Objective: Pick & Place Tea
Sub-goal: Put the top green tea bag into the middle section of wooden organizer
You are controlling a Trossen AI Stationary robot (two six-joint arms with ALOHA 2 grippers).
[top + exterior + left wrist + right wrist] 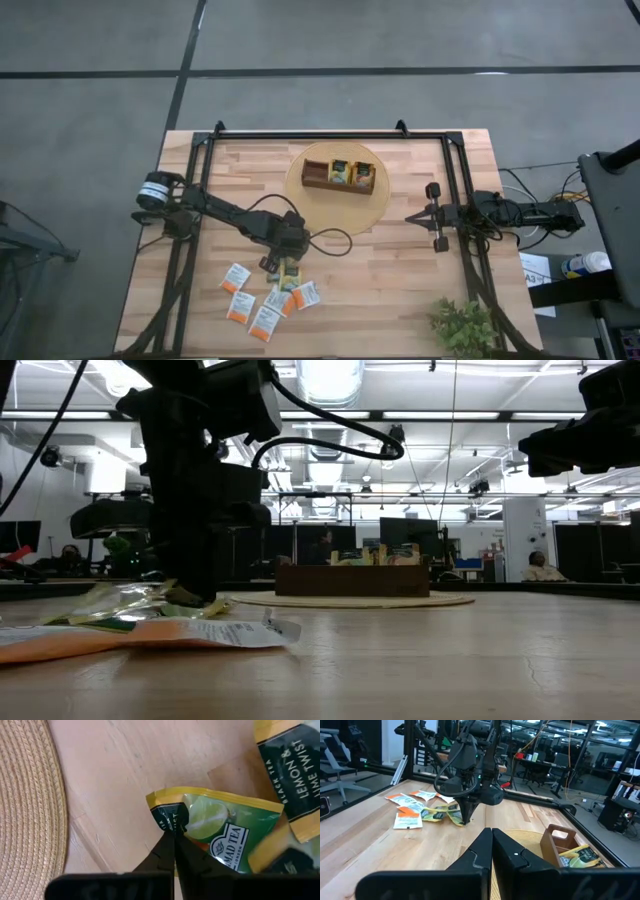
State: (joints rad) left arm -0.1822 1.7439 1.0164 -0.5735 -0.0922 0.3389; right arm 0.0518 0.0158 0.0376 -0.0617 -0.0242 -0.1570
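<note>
A yellow-green tea packet with a lime picture lies on the wooden table among several tea packets, most of them white-and-orange. My left gripper points down over the far end of this heap and is shut on that packet. A second yellow-green packet lies beside it. The brown wooden tray stands on a round woven mat at the table's far middle, with yellow-green packets in it. My right gripper hovers shut and level at the table's right side, holding nothing. My left gripper pinches the yellow-green packet's dark end panel, near a corner, between its two fingertips. The fingers come from above, pointing steeply down. The packet's end is puckered where it is pinched. The rest of the packet lies flat on the table and on neighbouring packets.
A small green plant stands at the near right corner. Black frame rails run along the far edge and both sides of the table. Bare wood lies between the heap and the mat and across the table's middle.
</note>
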